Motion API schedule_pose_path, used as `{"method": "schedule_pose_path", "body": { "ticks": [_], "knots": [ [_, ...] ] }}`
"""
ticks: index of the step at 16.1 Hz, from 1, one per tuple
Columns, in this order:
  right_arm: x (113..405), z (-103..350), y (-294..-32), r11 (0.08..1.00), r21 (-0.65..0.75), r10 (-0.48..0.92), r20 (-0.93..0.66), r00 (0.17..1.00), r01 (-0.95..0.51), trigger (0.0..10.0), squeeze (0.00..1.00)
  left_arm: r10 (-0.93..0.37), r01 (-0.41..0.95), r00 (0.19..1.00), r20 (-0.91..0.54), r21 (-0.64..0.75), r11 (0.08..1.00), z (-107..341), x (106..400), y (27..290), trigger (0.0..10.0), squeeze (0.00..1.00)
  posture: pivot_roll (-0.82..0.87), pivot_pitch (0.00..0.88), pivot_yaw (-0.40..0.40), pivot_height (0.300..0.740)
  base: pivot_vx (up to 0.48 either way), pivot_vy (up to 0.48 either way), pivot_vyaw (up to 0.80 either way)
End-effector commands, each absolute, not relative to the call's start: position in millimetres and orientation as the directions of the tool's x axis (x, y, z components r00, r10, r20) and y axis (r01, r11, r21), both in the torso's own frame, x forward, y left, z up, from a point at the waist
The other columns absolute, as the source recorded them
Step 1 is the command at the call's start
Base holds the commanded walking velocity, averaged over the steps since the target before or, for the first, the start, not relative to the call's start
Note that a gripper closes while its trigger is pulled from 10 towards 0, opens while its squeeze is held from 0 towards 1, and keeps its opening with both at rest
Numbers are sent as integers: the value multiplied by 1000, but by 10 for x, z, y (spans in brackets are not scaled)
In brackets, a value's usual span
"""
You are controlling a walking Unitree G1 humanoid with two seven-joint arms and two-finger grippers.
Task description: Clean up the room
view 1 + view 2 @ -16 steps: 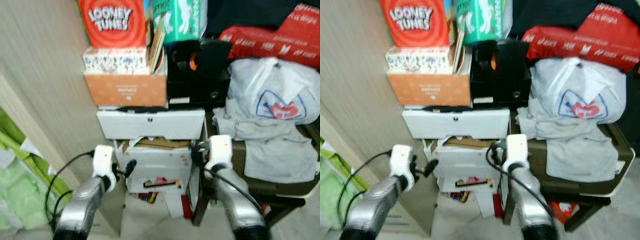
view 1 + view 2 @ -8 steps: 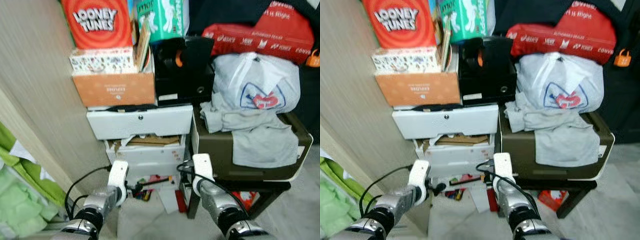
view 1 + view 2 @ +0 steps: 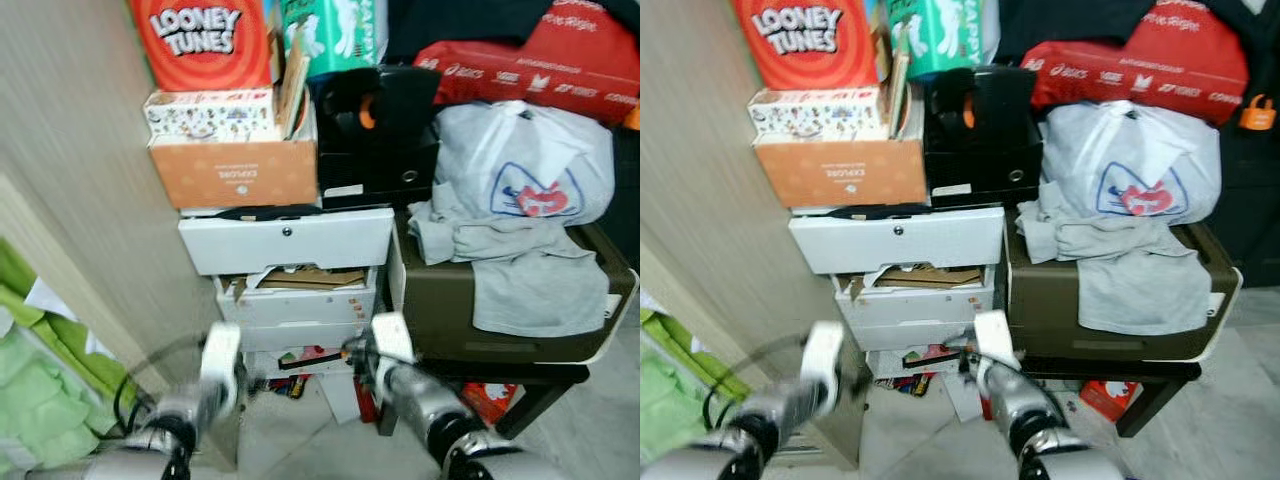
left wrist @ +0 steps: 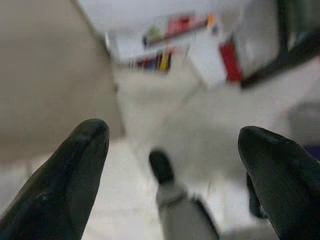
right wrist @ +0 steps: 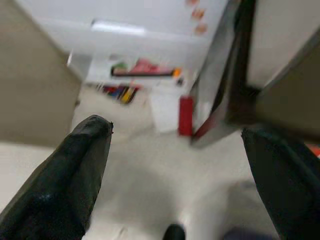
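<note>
Silver arms (image 3: pixel 430 415), black-fingered tools (image 4: pixel 170 150)

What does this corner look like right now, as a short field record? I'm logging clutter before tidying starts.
left claw: open, empty, low over the floor
right claw: open, empty, low over the floor
white drawer unit: middle drawer ajar, papers sticking out
floor clutter: colourful items under the drawers
orange box: on top of the drawers
grey clothes: draped over the dark box beside the drawers
</note>
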State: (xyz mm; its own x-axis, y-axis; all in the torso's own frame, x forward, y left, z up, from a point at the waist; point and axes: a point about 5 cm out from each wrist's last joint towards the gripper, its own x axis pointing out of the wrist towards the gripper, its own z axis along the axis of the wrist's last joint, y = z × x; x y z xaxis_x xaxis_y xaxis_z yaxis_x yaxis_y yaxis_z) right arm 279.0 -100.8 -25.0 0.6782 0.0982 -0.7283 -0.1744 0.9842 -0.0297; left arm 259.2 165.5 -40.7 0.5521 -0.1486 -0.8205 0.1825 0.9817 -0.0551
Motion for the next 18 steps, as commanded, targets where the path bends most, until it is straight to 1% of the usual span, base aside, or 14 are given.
{"method": "schedule_pose_path", "body": {
  "ticks": [1, 2, 3, 5, 6, 7, 9, 14, 18],
  "knots": [
    [2769, -268, -1001, 987, -12, 100, -742, 663, -162, 10000, 0, -133, 198, 531, -837, -30, 980, -422, 2570, 1686, 10000, 0, -101, 0, 45, 740, 0, 0, 0],
    [2669, -354, -1024, 988, -16, 83, -778, 623, -151, 10000, 0, -119, 224, 468, -876, -13, 975, -514, 2436, 1705, 10000, 0, -108, 1, 50, 740, 0, 0, 0],
    [2629, -388, -1041, 989, -17, 75, -790, 608, -144, 10000, 0, -111, 260, 421, -900, 3, 966, -571, 2346, 1707, 10000, 0, -107, 2, 52, 740, 0, 0, 0],
    [2588, -424, -1090, 990, -41, 49, -805, 591, -138, 10000, 0, -101, 280, 368, -924, 7, 960, -617, 2264, 1716, 10000, 0, -104, 1, 54, 740, 0, 0, 0],
    [2588, -424, -1090, 990, -41, 49, -805, 591, -138, 10000, 0, -101, 280, 368, -924, 7, 960, -617, 2264, 1716, 10000, 0, -104, 1, 54, 740, 0, 0, 0],
    [2544, -463, -1172, 988, -78, 13, -827, 563, -137, 10000, 0, -62, 268, 320, -945, 27, 963, -656, 2181, 1782, 10000, 0, -108, 0, 49, 740, 0, 0, 0],
    [2563, -448, -1169, 984, -83, 19, -826, 564, -155, 10000, 0, -61, 268, 328, -943, 31, 963, -645, 2203, 1777, 10000, 0, -104, 0, 47, 740, 0, 0, 0],
    [2640, -387, -1127, 978, -92, 36, -809, 587, -187, 10000, 0, -70, 265, 371, -926, 34, 964, -590, 2305, 1738, 10000, 0, -104, 0, 41, 740, 0, 0, 800],
    [2690, -345, -1088, 968, -106, 55, -797, 602, -229, 10000, 0, -85, 258, 422, -902, 30, 966, -533, 2410, 1670, 10000, 0, -103, 0, 32, 740, 0, 0, 742]
  ]
}}
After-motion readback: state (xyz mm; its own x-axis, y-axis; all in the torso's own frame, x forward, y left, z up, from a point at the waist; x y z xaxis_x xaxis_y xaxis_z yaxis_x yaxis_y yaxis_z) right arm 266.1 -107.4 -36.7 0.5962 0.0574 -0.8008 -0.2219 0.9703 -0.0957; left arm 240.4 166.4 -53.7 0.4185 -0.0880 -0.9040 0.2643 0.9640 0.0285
